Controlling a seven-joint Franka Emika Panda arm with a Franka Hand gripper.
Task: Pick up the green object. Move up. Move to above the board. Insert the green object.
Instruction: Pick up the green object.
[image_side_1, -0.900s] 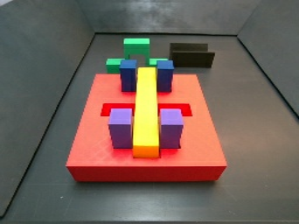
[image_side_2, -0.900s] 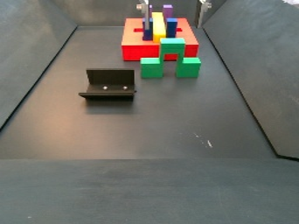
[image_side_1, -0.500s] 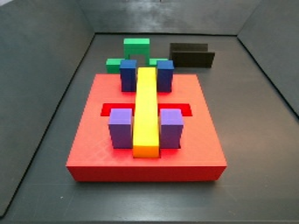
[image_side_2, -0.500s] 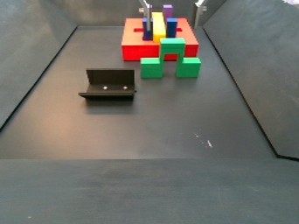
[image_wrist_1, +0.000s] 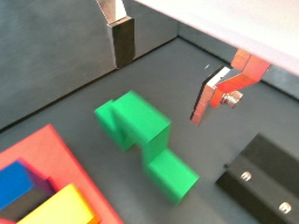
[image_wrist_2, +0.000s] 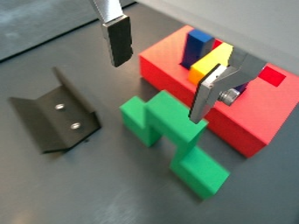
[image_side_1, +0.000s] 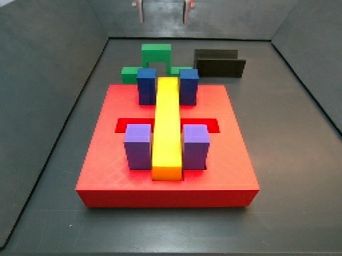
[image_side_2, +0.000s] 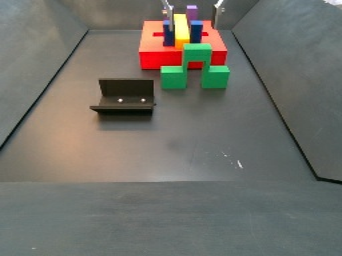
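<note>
The two-finger silver gripper (image_wrist_2: 163, 66) hangs wide open and empty above the bright green plastic arch-shaped block (image_wrist_2: 173, 140), which sits on the dark floor just beside the big flat red slotted board (image_side_1: 167, 165), near the dark L-shaped fixture (image_side_2: 123, 97).

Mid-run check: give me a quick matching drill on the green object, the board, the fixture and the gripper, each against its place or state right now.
Things:
1. green object
2. board
3. fixture
4. gripper

States:
A. carries the yellow bar and the blue and purple cubes
B. open, above the green piece, holding nothing
C. on the floor near the red slab's edge
D. alone on the floor, apart from the slab

Pairs: 1-C, 2-A, 3-D, 4-B
</note>
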